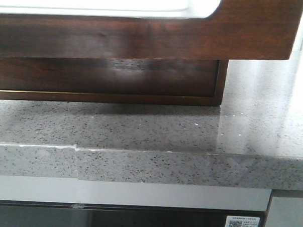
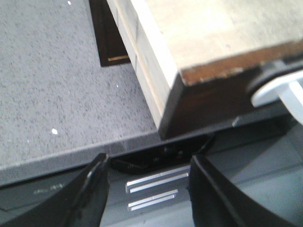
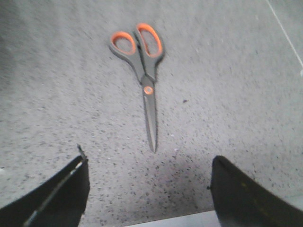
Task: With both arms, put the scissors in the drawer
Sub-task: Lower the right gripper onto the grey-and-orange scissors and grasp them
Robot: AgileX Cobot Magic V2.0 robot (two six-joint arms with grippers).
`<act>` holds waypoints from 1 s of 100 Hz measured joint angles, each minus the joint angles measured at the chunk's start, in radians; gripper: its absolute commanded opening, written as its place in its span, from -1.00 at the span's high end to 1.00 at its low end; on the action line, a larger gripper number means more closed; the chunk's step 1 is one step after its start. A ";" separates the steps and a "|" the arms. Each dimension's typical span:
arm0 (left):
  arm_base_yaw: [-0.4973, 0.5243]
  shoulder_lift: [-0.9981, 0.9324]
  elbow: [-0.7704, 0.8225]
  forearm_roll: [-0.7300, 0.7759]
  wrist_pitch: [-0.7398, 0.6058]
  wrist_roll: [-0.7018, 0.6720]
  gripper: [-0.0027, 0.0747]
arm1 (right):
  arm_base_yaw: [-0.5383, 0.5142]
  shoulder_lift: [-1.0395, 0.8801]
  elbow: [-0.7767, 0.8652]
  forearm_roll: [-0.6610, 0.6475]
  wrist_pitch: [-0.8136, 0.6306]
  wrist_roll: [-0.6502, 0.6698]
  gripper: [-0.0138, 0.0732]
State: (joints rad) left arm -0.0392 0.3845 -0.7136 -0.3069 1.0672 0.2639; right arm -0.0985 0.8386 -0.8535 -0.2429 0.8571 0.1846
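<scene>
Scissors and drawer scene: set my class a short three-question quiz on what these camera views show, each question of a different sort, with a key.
1. True or false: the scissors lie shut on the grey speckled countertop.
2. What colour lines the scissors' handle loops? A blue, B orange, C green.
3. Fill in: the right gripper is open and holds ____.

Key:
1. True.
2. B.
3. Nothing; the scissors lie ahead of its fingers, untouched. The left gripper is open too, near the drawer corner.
</scene>
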 measured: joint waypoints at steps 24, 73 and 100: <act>0.000 0.000 0.050 0.000 -0.147 0.002 0.04 | -0.037 0.227 -0.099 0.004 0.036 0.002 -0.43; 0.000 0.000 0.054 0.041 -0.169 0.010 0.04 | -0.187 0.522 -0.280 0.205 0.066 -0.167 -0.43; 0.000 0.000 0.054 0.044 -0.169 0.010 0.04 | -0.210 0.724 -0.404 0.265 0.162 -0.297 -0.16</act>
State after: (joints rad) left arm -0.0392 0.3845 -0.6593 -0.2633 0.8978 0.2734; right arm -0.3085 1.5628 -1.2577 0.0218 1.0189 -0.1128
